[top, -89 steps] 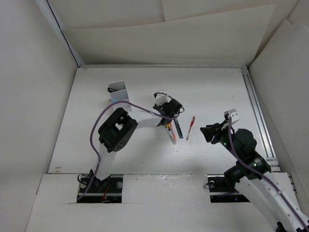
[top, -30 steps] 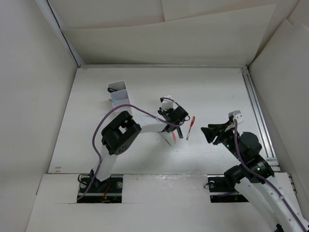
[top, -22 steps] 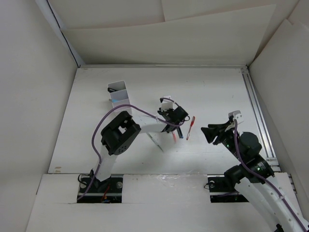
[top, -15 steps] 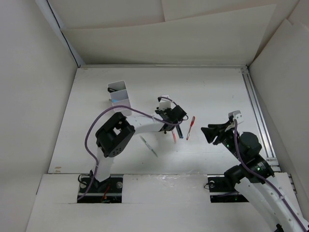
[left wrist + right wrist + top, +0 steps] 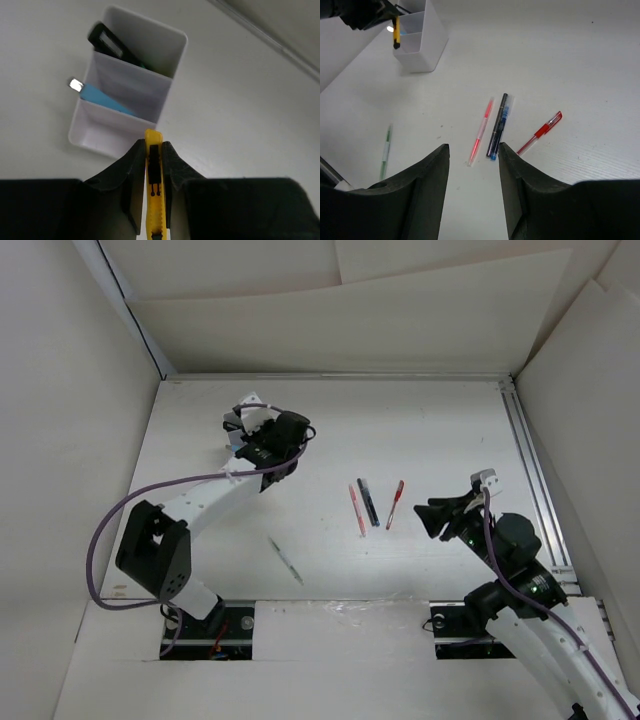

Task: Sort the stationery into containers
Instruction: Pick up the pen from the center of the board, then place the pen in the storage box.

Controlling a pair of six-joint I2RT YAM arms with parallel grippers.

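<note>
My left gripper (image 5: 152, 146) is shut on a thin yellow item (image 5: 153, 170), held just above the near wall of the white three-compartment box (image 5: 95, 137). The far compartment holds a black highlighter (image 5: 112, 45); the middle one holds a blue item (image 5: 102, 97). In the top view the left gripper (image 5: 262, 445) covers most of the box. My right gripper (image 5: 472, 150) is open and empty, above four pens on the table: a pink-red pen (image 5: 481, 131), a black pen, a blue pen (image 5: 498, 125) and a red pen (image 5: 540, 132).
A green pen (image 5: 285, 560) lies alone near the table's front, also seen in the right wrist view (image 5: 385, 150). The box (image 5: 427, 45) stands at the far left. White walls enclose the table; a rail (image 5: 530, 470) runs along its right side.
My left arm has swung from the pens in the middle to the box at the far left, carrying the yellow item. The green pen now lies uncovered near the front. The right arm has held still.
</note>
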